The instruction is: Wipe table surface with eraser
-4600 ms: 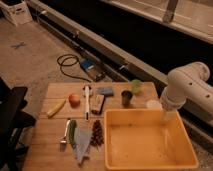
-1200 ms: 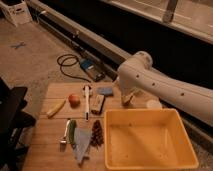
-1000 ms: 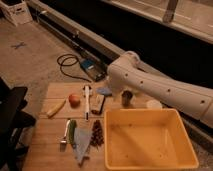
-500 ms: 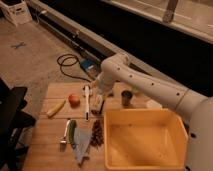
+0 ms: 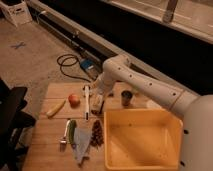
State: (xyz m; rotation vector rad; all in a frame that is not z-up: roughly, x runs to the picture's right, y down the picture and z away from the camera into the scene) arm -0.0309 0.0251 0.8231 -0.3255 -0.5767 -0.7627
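The eraser [image 5: 97,104], a small pale tan block, lies on the table surface [image 5: 50,142] of light-brown planks, just right of a long white-handled tool [image 5: 86,101]. My gripper [image 5: 100,93] hangs at the end of the white arm that reaches in from the lower right. It sits directly above the eraser's far end and is open. I cannot tell whether the two touch. The small blue pad seen before is hidden behind the wrist.
A big yellow tub [image 5: 142,141] fills the table's right half. A dark cup [image 5: 127,97] stands behind it. An orange fruit [image 5: 74,100], a banana [image 5: 56,108], a green item [image 5: 71,131], a grey cloth [image 5: 81,146] and dark grapes [image 5: 96,132] lie to the left. A black chair [image 5: 10,117] stands beside the table.
The arm has swung leftward across the table's far side, and the gripper has come down over the eraser. Nothing on the table has shifted.
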